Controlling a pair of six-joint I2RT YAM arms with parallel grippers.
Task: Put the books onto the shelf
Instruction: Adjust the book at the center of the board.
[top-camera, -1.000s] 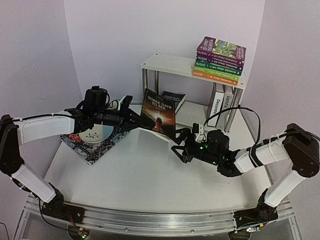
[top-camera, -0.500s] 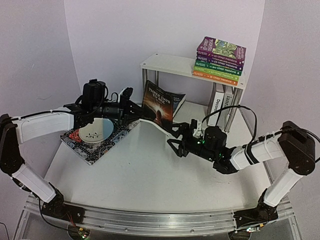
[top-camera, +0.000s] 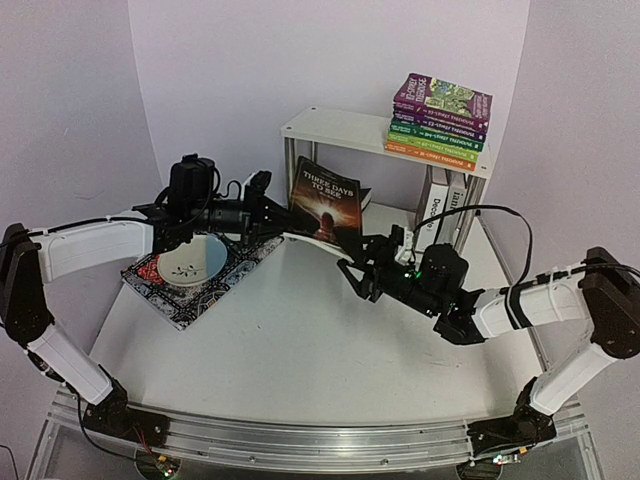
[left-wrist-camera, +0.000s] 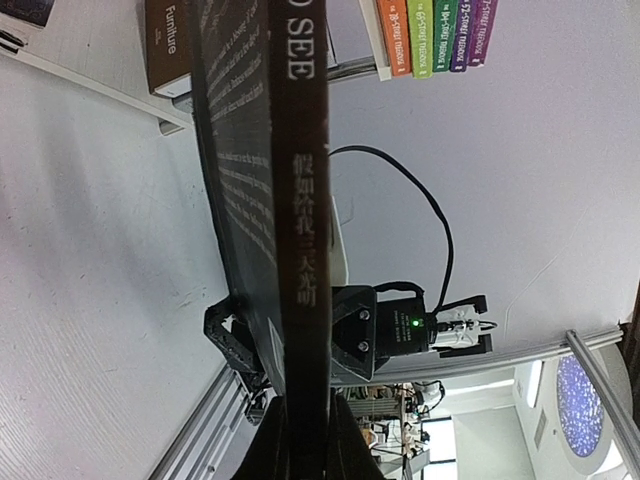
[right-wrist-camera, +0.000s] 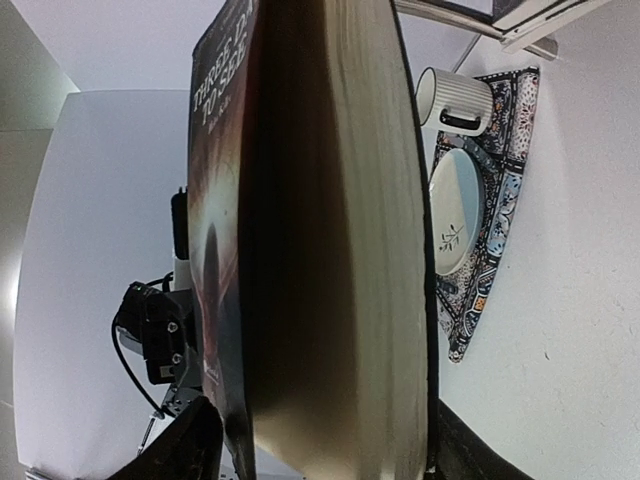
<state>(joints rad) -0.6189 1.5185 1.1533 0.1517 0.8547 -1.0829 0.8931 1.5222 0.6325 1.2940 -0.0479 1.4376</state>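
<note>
Handover looks under way: the dark paperback book titled Three Days to See (top-camera: 325, 198) now stands more upright and nearer the white two-tier shelf with metal legs (top-camera: 330, 128) than a second ago. The left gripper (top-camera: 268, 218) clenches its spine edge. The right gripper (top-camera: 358, 265) has narrowed around the page edge, but I cannot tell whether it grips yet.

"THREE DAYS TO SEE" stands on the cover of the dark book (top-camera: 325, 197); its spine carries "SEE" above Chinese characters; "Furniture" on a brown book (left-wrist-camera: 163, 40); "STOREY TREEHOUSE" on the stacked paperbacks (top-camera: 438, 128).
</note>
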